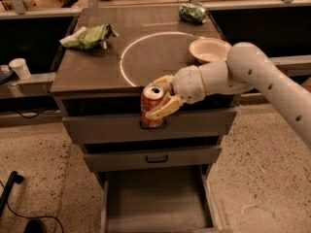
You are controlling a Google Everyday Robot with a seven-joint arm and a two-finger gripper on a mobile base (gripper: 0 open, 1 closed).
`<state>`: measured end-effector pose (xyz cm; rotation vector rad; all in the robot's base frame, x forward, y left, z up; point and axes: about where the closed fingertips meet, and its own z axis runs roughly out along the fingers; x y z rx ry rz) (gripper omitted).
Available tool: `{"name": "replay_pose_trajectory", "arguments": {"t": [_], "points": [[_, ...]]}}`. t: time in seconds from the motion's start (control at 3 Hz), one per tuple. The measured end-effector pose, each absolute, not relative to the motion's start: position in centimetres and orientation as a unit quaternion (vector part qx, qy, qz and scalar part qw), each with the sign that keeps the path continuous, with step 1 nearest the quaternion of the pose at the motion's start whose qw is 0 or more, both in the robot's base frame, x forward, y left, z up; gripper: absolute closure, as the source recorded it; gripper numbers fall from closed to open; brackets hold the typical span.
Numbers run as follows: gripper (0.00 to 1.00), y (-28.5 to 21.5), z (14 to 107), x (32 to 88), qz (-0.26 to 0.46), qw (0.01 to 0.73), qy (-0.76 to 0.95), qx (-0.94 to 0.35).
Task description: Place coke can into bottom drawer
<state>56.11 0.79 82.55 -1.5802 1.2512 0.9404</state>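
My gripper (160, 97) is shut on the coke can (151, 108), a red-orange can with a silver top, held upright in front of the top drawer's front, just off the cabinet's front edge. The white arm reaches in from the right. The bottom drawer (158, 198) is pulled open below, its flat grey floor bare. The can hangs well above it, roughly over the drawer's back part.
On the cabinet top (97, 67) lie a green chip bag (88, 36), a second green bag (192, 12) at the back and a white bowl (210, 49) at the right. Two upper drawers (150, 157) are shut. A white cup (20, 68) stands at the left. A black cable (14, 198) lies on the floor.
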Motion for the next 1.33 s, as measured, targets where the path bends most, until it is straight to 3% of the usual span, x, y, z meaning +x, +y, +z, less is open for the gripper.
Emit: {"name": "replay_pose_trajectory", "arguments": {"t": [0.33,0.67,1.0,1.33], "points": [[1.00,-0.6,78.3,54.0,0.430,0.463,0.520,-0.575],[1.00,-6.3,70.0,48.4,0.432,0.472,0.577,-0.508],[1.00,-11.1,67.9,46.2,0.394,0.467,0.610,-0.505],[1.00,-11.1,67.9,46.2,0.394,0.467,0.610,-0.505]]}}
